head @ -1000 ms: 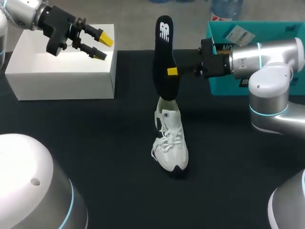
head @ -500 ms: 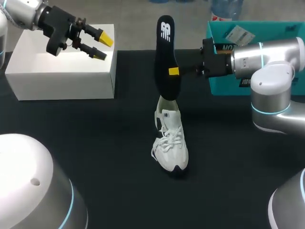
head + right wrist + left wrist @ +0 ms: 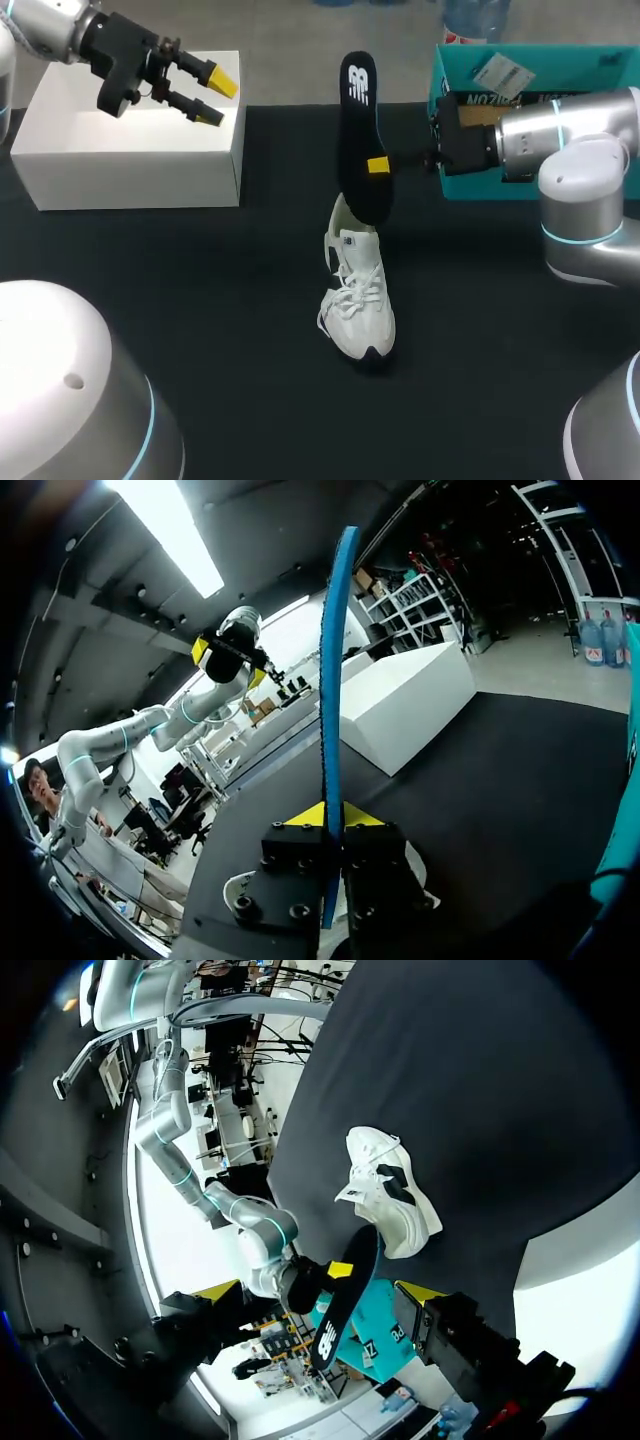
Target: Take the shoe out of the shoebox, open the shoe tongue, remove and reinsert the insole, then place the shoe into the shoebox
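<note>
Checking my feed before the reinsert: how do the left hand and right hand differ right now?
The left hand is open and empty; the right hand is shut on the black insole. The left hand hangs over the white box; the right hand holds the insole upright at the heel of the white shoe. Both have yellow tips.

The left arm [image 3: 60, 30] enters high from its own side, wrist angled downward. The left jaws stand parted, yellow fingertips [image 3: 222, 82] spread with nothing between them. The right arm [image 3: 560, 130] lies level, wrist pointing toward the middle — the right jaws are pinched from both sides on the upright insole [image 3: 360, 130].
</note>
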Robot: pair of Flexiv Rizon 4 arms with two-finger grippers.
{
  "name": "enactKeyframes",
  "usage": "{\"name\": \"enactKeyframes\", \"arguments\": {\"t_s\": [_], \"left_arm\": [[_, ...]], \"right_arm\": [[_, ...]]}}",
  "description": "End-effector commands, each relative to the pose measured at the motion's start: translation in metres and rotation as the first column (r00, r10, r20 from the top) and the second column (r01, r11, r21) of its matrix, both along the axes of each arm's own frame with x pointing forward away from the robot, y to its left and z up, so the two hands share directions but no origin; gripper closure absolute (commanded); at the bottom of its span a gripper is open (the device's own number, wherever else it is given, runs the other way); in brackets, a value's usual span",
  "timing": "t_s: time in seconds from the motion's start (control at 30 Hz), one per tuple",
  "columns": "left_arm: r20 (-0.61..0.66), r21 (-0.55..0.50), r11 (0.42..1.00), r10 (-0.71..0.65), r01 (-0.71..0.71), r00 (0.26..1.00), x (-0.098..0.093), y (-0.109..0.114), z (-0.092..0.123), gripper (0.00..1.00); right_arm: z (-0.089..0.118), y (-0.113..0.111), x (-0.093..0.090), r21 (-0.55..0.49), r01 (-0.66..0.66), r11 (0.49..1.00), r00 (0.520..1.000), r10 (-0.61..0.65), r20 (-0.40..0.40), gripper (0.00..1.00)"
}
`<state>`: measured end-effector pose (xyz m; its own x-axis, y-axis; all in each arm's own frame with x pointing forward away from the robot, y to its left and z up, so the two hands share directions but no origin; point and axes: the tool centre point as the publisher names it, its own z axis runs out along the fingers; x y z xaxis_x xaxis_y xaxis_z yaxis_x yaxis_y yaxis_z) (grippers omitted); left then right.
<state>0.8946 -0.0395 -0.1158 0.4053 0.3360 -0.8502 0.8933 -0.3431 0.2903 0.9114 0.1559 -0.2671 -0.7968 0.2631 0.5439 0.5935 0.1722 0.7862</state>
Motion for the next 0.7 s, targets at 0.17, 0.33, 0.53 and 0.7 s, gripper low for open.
{"name": "enactKeyframes", "arguments": {"t_s": [0.17, 0.33, 0.53, 0.7], "left_arm": [[0.001, 0.005, 1.000, -0.001, 0.001, 1.000, 0.000, 0.000, 0.000, 0.00], [0.001, 0.005, 1.000, -0.001, 0.001, 1.000, 0.000, 0.000, 0.000, 0.00], [0.001, 0.005, 1.000, -0.001, 0.001, 1.000, 0.000, 0.000, 0.000, 0.00], [0.001, 0.005, 1.000, -0.001, 0.001, 1.000, 0.000, 0.000, 0.000, 0.00]], "right_arm": [[-0.015, 0.001, -0.016, 0.011, 0.031, 0.999, 0.999, -0.030, -0.022, 1.00], [-0.019, 0.000, -0.022, 0.012, 0.049, 0.999, 0.998, -0.049, -0.030, 1.00], [-0.013, -0.001, -0.020, 0.009, 0.060, 0.998, 0.998, -0.060, -0.011, 1.00], [-0.001, -0.002, -0.011, 0.007, 0.059, 0.998, 0.998, -0.060, 0.030, 1.00]]}}
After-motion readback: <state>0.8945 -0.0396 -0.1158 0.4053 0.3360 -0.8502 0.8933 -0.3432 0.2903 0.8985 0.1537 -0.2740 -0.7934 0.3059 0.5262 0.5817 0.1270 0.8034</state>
